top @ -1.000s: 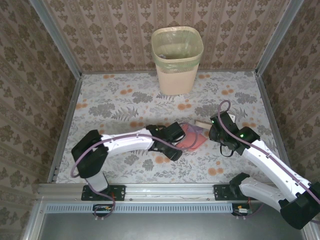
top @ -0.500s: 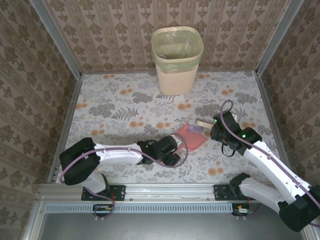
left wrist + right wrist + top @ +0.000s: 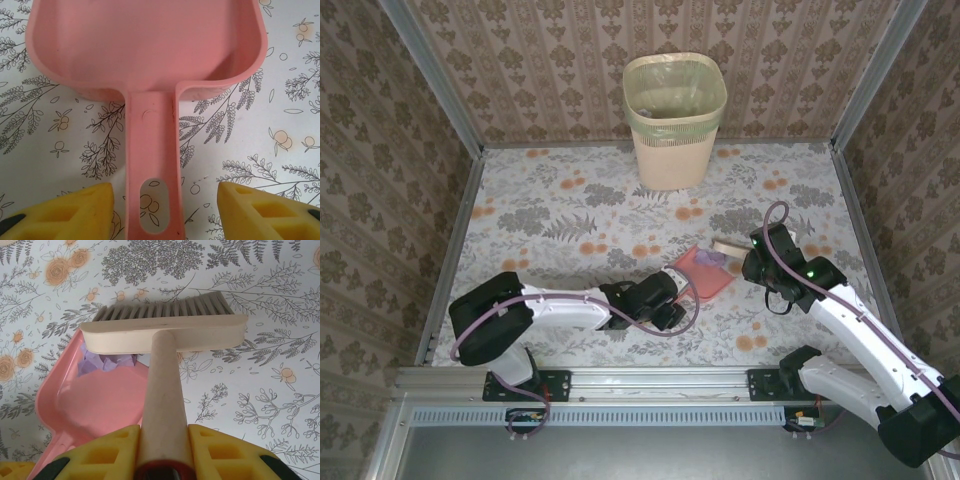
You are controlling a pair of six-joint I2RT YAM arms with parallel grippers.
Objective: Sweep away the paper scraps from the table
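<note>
The left arm lies low across the near part of the worktop (image 3: 550,215), a whitish cloth printed with grey leaves and orange flowers, and reaches rightward to the middle. The left claw (image 3: 164,197) stands apart. Its yellow fingers (image 3: 70,210) sit one on each side of the handle (image 3: 152,150) of the dustpan, and cloth shows in the gap on both sides, so the claw is clamped on nothing. The handle lies flat, its end pointing between the fingers, and a slot near that end lets the print show through. At the far wall, roughly in line with this claw, a cream bin (image 3: 674,120) with a pale liner stands upright, well apart from everything else. The pink dustpan (image 3: 703,272) lies flat just right of centre, its mouth turned toward the right arm. The scraps (image 3: 105,361) that can be seen are lilac and crumpled. They lie inside the pan at its mouth, close against the head of the brush (image 3: 165,332), though whether they touch it I cannot tell. The brush has a pale wooden head and grey bristles, which point away from the pan over the cloth. The right claw (image 3: 165,440) is clamped on the brush's round stick (image 3: 162,390), with a yellow finger pressed to each side.
</note>
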